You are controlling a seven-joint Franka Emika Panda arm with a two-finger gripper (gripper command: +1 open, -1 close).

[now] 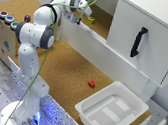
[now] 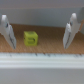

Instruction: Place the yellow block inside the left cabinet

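Yellow block (image 2: 31, 38) flat on cork floor inside left cabinet (image 1: 104, 19)

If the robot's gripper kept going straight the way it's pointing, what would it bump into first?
Probably the yellow block. The open gripper points into the left cabinet, and the block sits on the cork floor between its fingers, nearer one finger. Depth is unclear, so it might pass the block and hit the floor.

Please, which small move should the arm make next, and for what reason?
Probably draw the tool straight back out of the left cabinet. The yellow block already rests on the cork floor between open fingers, touching neither.
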